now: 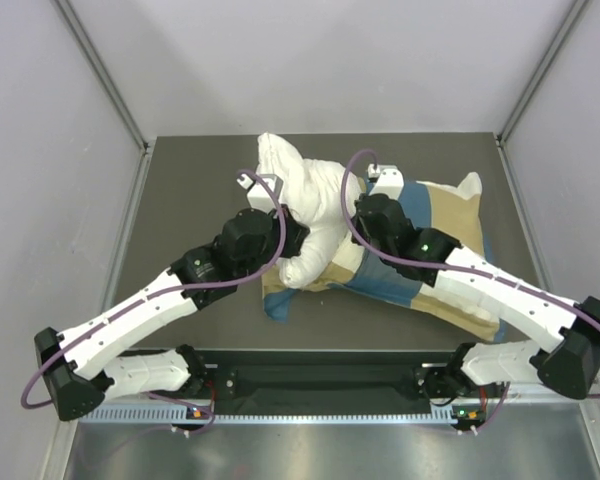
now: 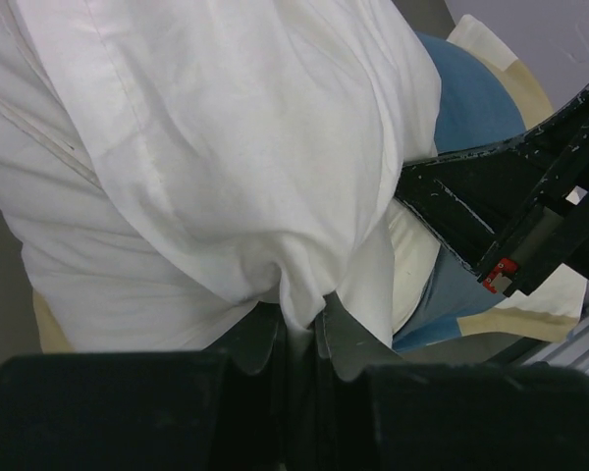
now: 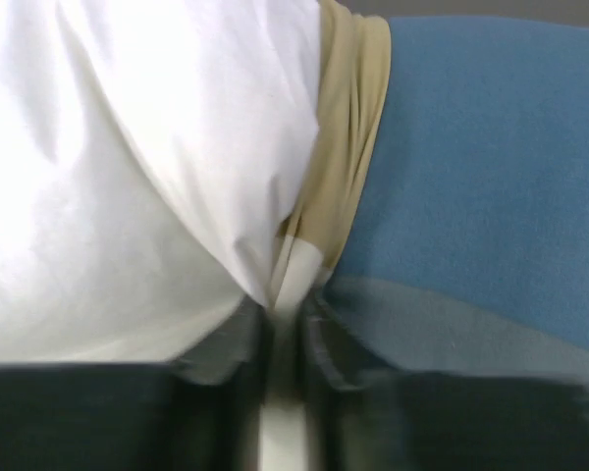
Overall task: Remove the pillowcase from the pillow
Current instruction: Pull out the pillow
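The white pillow [image 1: 300,185] sticks out up and to the left from the checked pillowcase [image 1: 440,215], which lies on the right half of the dark table. My left gripper [image 1: 296,240] is shut on a pinch of the pillow's white fabric [image 2: 226,147]; the fold runs between the jaws of the left gripper [image 2: 302,329]. My right gripper [image 1: 356,233] sits at the pillowcase's open edge. In the right wrist view the right gripper [image 3: 287,314] is shut on a cream and tan fold of the pillowcase [image 3: 491,177], with the pillow [image 3: 128,177] bulging right beside it.
The dark table [image 1: 190,200] is bounded by pale walls on three sides. The right arm [image 2: 510,216] crosses the left wrist view close to the pillow. Both arms reach in from the near edge, and purple cables loop above them.
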